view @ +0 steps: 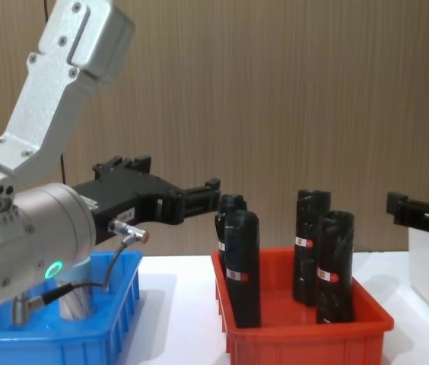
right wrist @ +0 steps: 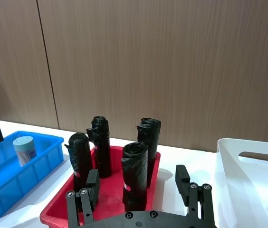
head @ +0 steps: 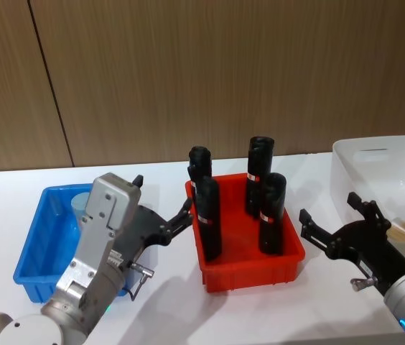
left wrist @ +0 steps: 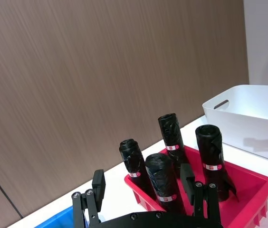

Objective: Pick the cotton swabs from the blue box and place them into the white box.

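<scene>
Currently one jar of cotton swabs stands upright against the far wall of the blue box. Left gripper sits over that box's right edge, fingers spread, empty. Right gripper is likewise released, beside the white box at the right edge of the table.

Head view: high, facing forward and down over the table, spanning blue box, red bin and white box from left to right. Chest view: low and level, side-on and close to the red bin and its black rolls. Wrist views: each looks out past its own fingers, left gripper and right gripper, toward the wood-panelled wall, both sharing the red bin, black rolls and white box with the head view.
</scene>
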Available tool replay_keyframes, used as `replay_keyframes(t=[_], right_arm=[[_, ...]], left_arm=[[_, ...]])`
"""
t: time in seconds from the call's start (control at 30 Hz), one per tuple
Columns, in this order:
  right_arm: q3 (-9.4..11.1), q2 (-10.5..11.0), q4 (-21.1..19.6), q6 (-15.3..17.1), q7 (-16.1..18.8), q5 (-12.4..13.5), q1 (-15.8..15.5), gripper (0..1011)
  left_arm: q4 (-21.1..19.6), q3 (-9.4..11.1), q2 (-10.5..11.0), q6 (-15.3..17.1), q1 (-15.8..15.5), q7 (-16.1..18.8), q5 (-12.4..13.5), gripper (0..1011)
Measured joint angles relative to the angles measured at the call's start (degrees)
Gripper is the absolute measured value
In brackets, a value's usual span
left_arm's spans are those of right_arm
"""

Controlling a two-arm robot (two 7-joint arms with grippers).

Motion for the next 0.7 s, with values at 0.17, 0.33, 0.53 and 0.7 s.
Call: replay_keyframes(t=[0.17,0.33,0.53,0.7], right_arm=[[0.0,0.0,0.01,-0.01,0.01,0.01,0.0,1002],[0.0,0.0,0.01,0.0,0.02,0.01,0.0,1002],[0.0,0.0,0.01,0.0,0.02,0.01,0.0,1002],[0.0,0.0,0.01,0.0,0.02,0.01,0.0,1002]], left_arm=[[-0.16,0.01,0.06,-0.21,0.22,0.32,0.0,1000],[-0.16,0.01,0.05,-0.22,0.22,0.36,0.0,1000],[-0.16,-0.01,0.03,-0.22,0.21,0.37,0.0,1000],[-0.15,-0.03,0.03,-0.21,0.2,0.37,0.02,1000]])
